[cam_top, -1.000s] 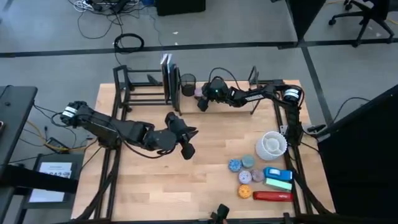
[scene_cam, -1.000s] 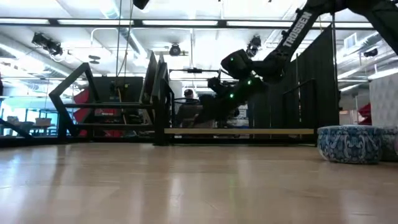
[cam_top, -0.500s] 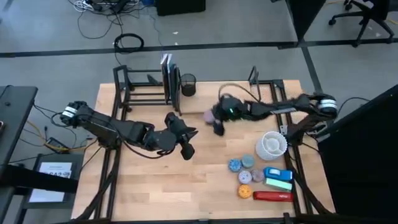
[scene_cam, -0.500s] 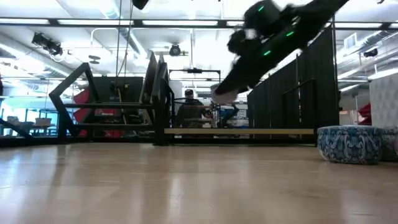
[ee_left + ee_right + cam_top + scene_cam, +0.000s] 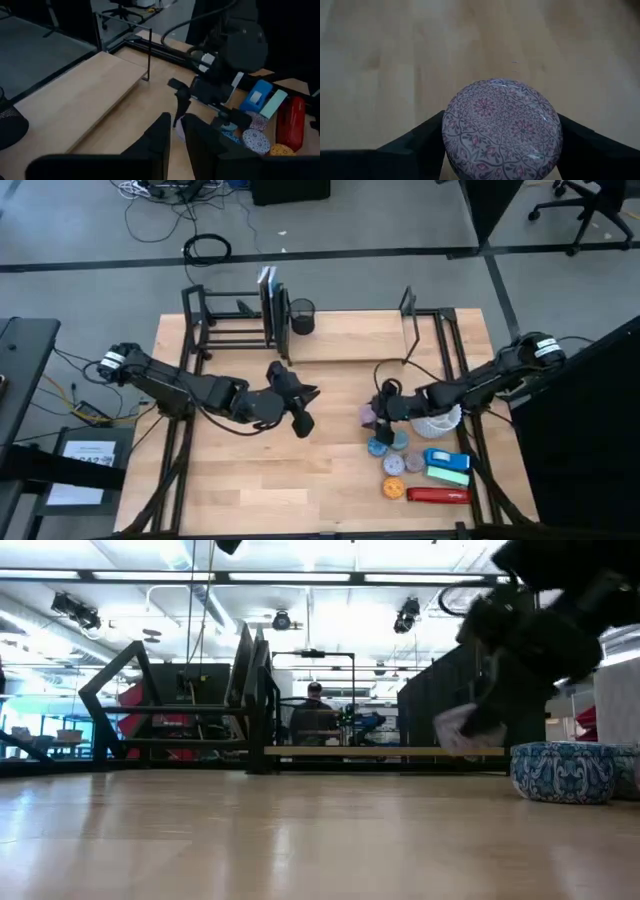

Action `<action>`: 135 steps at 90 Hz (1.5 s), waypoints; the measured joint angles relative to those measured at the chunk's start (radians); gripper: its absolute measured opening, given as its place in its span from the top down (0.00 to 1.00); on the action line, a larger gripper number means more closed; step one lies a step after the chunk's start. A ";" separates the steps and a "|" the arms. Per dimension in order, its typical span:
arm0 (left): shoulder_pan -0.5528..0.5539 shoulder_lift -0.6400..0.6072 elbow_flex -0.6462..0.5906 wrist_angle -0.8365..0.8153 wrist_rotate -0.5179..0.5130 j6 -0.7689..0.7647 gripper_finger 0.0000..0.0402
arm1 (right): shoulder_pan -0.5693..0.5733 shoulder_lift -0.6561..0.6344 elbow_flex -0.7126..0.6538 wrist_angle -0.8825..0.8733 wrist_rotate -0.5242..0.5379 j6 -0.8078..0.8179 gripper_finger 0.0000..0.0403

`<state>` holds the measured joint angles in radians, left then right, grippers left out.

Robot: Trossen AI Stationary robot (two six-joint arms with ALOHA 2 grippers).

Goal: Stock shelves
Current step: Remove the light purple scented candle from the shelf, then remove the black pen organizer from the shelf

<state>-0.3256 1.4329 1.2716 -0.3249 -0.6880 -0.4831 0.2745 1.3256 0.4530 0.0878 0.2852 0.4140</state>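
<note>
My right gripper (image 5: 374, 416) is shut on a round purple patterned tin (image 5: 502, 127) over the table's right half, just beyond a cluster of round tins (image 5: 388, 444). In the low view the tin (image 5: 455, 730) shows blurred above the tabletop. The shelves stand along the far edge: a black tube rack (image 5: 228, 320) holding white books (image 5: 268, 288), joined to a pale board (image 5: 350, 338). A black mesh cup (image 5: 303, 315) stands on the board's left end. My left gripper (image 5: 303, 408) waits shut at mid-table, touching nothing. My right gripper pinches the tin between its two fingers (image 5: 420, 142), one on each opposite side of its round wall (image 5: 449, 145). The fingers come from the table's right, slanting down. The tin's patterned lid faces up and it is held off the table.
A white bowl (image 5: 437, 412) sits by the right edge. Nearer lie an orange tin (image 5: 393, 488), a blue box (image 5: 446, 458), a green box (image 5: 450, 475) and a red object (image 5: 437, 496). Bare wood spreads over the table's near left (image 5: 240, 480).
My right gripper has swung from the shelf board beside the mesh cup toward the table's near right, carrying the purple tin, and has come down just beyond the cluster of tins. It has stayed shut on the tin.
</note>
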 joint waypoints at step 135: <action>0.746 0.694 0.812 -0.750 0.375 0.236 0.74 | 0.072 -0.343 0.180 -0.170 0.134 -0.120 0.09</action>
<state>0.4203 2.1270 2.0834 -1.0748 -0.3132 -0.2467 0.3470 0.9824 0.6327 -0.0818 0.4190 0.2939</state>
